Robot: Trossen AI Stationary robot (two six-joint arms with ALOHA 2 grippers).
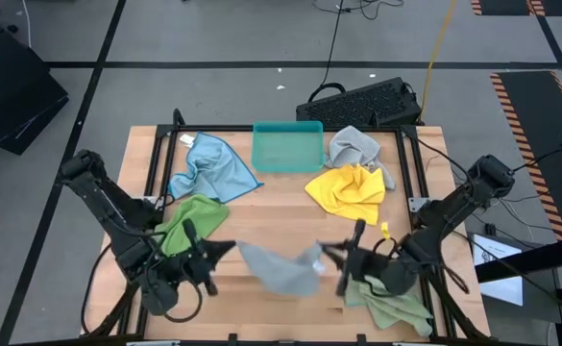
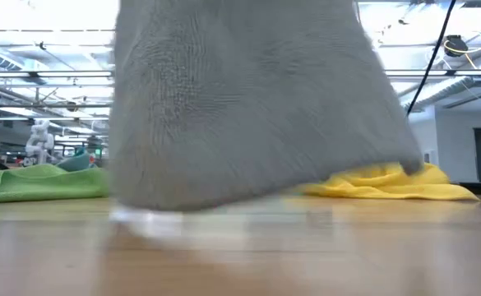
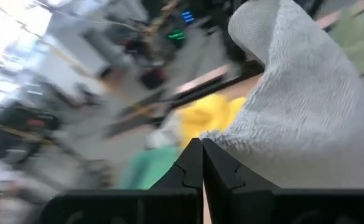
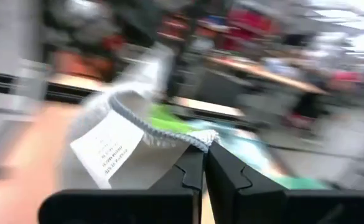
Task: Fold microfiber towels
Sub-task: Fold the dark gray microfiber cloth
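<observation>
The wooden surface (image 1: 290,207) fills the middle of the high view, with both dark arms reaching in from its near corners. A grey towel (image 1: 281,268) hangs between the two grippers over the near middle of the surface; in the low view it drapes down as a wide grey curtain (image 2: 248,107), its lower edge close to the wood. The left gripper (image 1: 225,249) pinches one edge of it, fingers (image 3: 191,168) pressed together on the cloth. The right gripper (image 1: 330,253) pinches the opposite edge, fingers (image 4: 225,171) closed on the hem just beside a white care label (image 4: 107,149).

A light blue towel (image 1: 211,168) lies crumpled at the far left, a yellow towel (image 1: 350,190) at the far right, and a second grey towel (image 1: 355,146) just behind the yellow one. A green towel (image 1: 194,219) lies under the left arm, another green towel (image 1: 391,306) under the right arm. A teal tray (image 1: 287,147) sits at the far middle edge.
</observation>
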